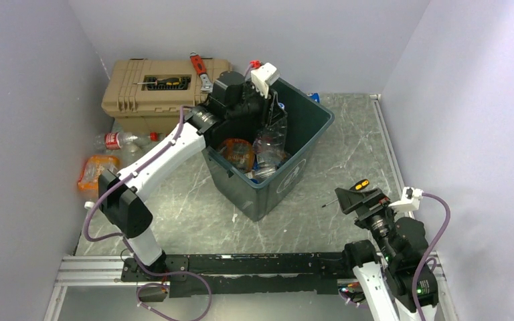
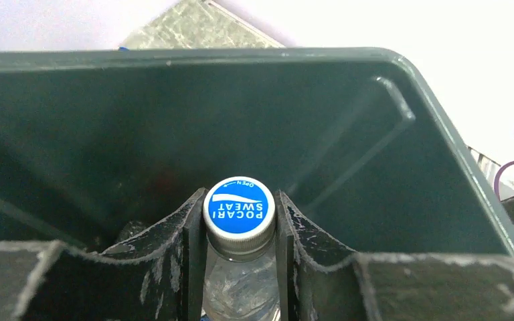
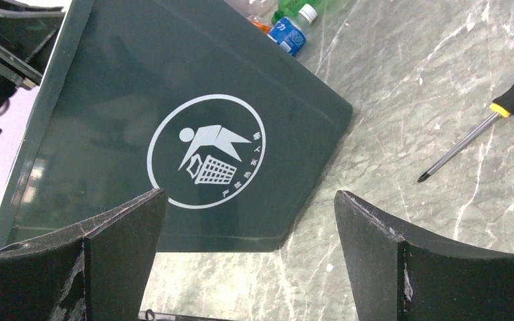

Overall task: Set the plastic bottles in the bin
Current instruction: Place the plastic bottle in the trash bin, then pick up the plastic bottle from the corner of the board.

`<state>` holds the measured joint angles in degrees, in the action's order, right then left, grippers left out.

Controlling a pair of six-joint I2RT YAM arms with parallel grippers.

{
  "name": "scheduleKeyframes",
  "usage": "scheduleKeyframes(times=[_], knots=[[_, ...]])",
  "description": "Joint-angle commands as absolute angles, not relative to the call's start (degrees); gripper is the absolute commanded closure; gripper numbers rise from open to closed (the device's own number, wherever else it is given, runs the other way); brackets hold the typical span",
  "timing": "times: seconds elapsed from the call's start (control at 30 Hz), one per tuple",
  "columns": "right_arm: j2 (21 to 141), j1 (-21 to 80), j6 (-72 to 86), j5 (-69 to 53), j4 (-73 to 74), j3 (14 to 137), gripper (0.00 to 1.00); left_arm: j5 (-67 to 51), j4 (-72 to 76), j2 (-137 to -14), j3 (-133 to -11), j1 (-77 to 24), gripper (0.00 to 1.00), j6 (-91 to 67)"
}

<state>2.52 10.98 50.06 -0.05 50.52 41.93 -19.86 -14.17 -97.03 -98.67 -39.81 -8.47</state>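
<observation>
My left gripper [image 1: 262, 100] hangs over the far side of the dark green-grey bin [image 1: 288, 180] and is shut on the neck of a clear bottle [image 2: 239, 281] with a blue-topped cap [image 2: 238, 208]. In the left wrist view the gripper [image 2: 239, 224] points into the bin [image 2: 321, 120]. Several bottles lie inside the bin, one with an orange label [image 1: 237, 152] and a clear one [image 1: 271, 142]. A red-labelled bottle [image 1: 117, 140] and an orange-labelled one [image 1: 94, 170] lie at the left wall. My right gripper [image 1: 348, 199] is open and empty, right of the bin [image 3: 174, 100].
A tan toolbox [image 1: 140, 100] stands at the back left with a red wrench [image 1: 199, 67] and a screwdriver [image 1: 167, 81] on it. A yellow-handled screwdriver [image 3: 482, 124] lies on the floor by my right gripper [image 3: 247, 257]. A blue-labelled bottle [image 3: 288, 33] lies behind the bin.
</observation>
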Motion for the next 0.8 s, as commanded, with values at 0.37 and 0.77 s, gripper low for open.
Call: scheduleKeyframes(times=[0.37,0.77], knots=[[5.1,11.2,51.4,1.3,48.2,40.9,0.00,-19.3,-10.5,-84.9,-95.3,-39.8,0.00,-17.0],[8.0,11.2,48.4,11.2,47.9,41.3,0.01,25.0,-20.9,-58.4,-85.3,-39.8,0.01,-6.2]])
